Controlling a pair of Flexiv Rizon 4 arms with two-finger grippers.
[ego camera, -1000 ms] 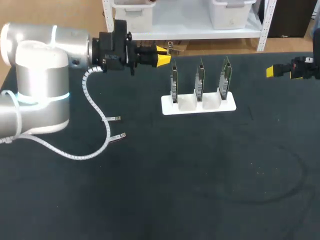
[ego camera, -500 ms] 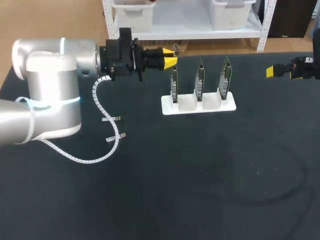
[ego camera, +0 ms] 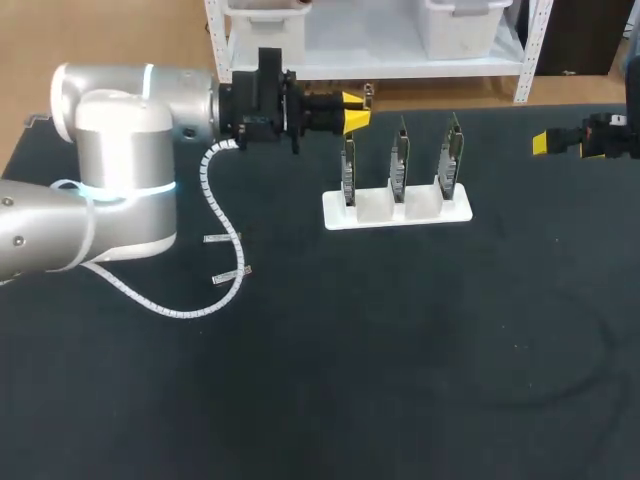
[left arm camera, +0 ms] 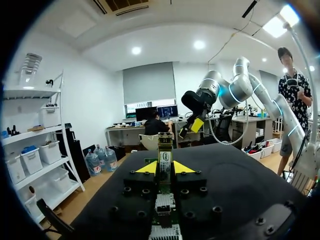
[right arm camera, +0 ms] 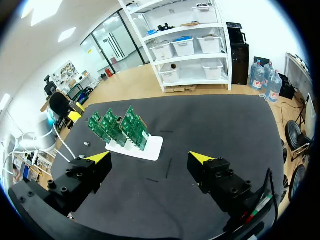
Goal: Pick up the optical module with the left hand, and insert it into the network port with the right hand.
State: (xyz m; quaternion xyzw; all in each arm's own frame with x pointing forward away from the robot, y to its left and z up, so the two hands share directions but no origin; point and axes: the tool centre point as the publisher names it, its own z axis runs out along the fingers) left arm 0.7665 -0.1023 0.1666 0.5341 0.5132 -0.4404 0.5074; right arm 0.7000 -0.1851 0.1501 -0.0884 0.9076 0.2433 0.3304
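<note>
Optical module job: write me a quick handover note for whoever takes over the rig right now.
Left jaws: shut on the module, up by the table's far edge, just beyond the leftmost of three upright boards in a white stand.
Right jaws: open and empty, at the table's right edge.
Done: the pickup.
Left to do: pass the module to the right jaws, then plug it into a port on a board.

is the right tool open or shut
Open: the right tool shows its yellow-tipped fingers wide apart, nothing held between them.
</note>
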